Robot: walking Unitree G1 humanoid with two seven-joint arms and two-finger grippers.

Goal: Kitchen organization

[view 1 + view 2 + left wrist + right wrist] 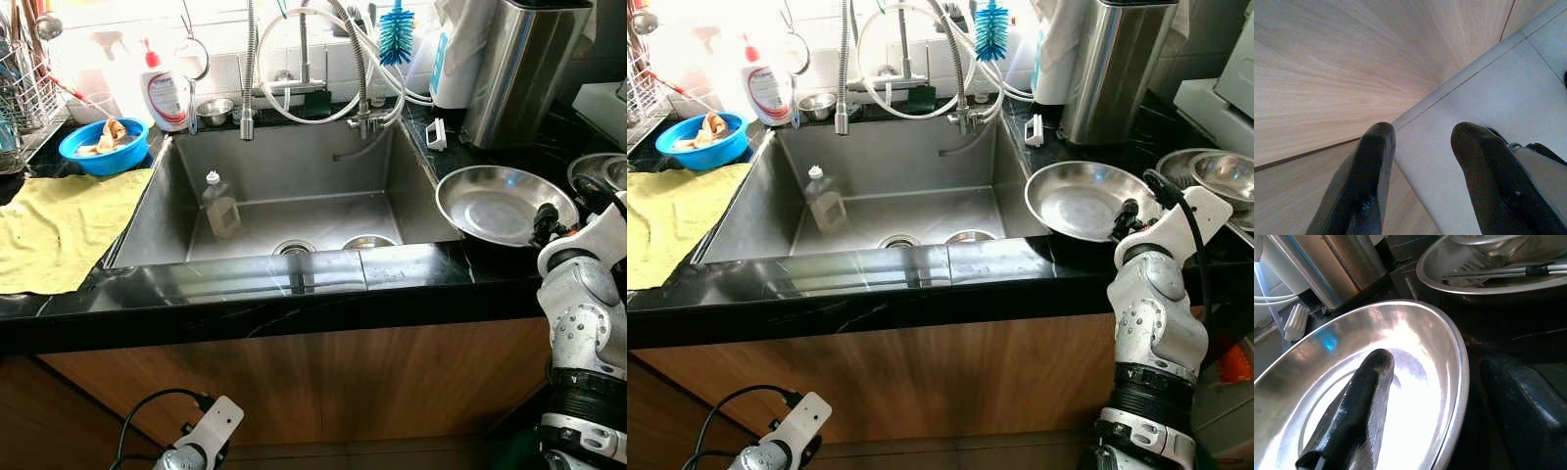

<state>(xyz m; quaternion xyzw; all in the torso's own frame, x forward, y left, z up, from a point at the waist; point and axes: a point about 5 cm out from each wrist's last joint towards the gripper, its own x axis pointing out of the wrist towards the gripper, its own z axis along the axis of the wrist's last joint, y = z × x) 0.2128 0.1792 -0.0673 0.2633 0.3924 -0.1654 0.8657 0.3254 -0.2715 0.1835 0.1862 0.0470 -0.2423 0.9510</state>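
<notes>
Steel plate [498, 203] at right centre of frame, on black counter [294, 284] beside sink [284, 196]. Right gripper [1449, 396] straddling near rim, fingers apart, not clamped. Left gripper [1422, 147] idle, open, empty, low by cabinet.

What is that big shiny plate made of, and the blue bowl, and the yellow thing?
The plate looks like polished steel: silvery, mirror-bright, with sharp reflections. The right gripper straddles its rim. The blue bowl is probably plastic: solid bright colour, soft sheen. The yellow thing seems to be cloth: matte, wrinkled, lying limp.
</notes>
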